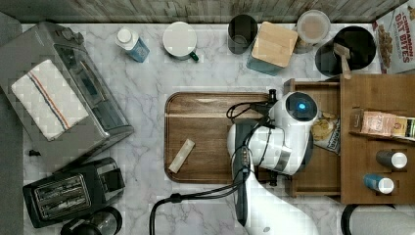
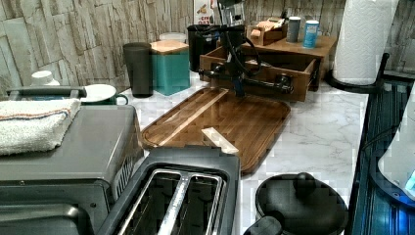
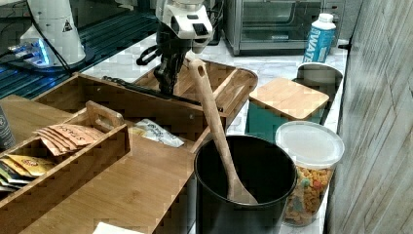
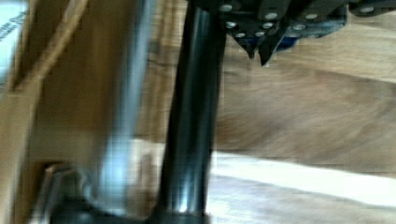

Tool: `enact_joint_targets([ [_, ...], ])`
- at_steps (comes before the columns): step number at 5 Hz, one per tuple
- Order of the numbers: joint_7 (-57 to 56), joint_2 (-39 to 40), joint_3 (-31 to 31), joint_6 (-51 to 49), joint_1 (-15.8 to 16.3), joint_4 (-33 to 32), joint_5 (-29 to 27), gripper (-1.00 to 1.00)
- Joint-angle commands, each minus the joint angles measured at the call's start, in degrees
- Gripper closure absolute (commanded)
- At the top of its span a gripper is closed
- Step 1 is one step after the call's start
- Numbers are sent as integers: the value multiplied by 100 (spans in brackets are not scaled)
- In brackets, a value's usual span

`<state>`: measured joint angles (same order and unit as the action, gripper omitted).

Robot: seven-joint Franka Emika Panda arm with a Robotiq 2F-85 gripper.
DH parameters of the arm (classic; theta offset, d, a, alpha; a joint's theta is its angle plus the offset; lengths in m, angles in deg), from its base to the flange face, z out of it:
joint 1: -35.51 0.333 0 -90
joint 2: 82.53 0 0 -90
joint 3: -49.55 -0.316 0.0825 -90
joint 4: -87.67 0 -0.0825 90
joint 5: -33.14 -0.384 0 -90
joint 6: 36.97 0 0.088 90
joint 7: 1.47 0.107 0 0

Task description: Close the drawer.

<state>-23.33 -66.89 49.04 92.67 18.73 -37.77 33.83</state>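
The drawer (image 1: pixel 325 169) stands pulled out from under the wooden cabinet top (image 1: pixel 377 142), over the right end of the dark tray (image 1: pixel 200 132) in the top view. A snack bag (image 1: pixel 327 132) lies inside it. Its black bar handle (image 2: pixel 264 84) runs along the front face. My gripper (image 2: pixel 238 87) hangs on the tray side of that handle, close against it, pointing down. In the wrist view the handle (image 4: pixel 191 116) runs right beside my gripper (image 4: pixel 258 55), whose tips are together with nothing between them. In the right view my gripper (image 3: pixel 167 80) sits just beyond the drawer front (image 3: pixel 131 105).
A pale wooden block (image 1: pixel 181 155) lies on the tray. Jars, a teal canister (image 1: pixel 271 46) and a black pot with a wooden spoon (image 1: pixel 345 49) stand behind the drawer. A toaster oven (image 1: pixel 58 93) and toaster (image 1: pixel 68 193) fill the top view's left.
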Motion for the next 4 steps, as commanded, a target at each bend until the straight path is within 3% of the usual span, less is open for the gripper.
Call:
enact_joint_targets([
  [1,-132,-200,855,1334,-683,624,1042,100],
  [2,-91,3,960,1339,-825,869,1400,100],
  [4,-705,616,1190,1252,-1106,1732,1290,100],
])
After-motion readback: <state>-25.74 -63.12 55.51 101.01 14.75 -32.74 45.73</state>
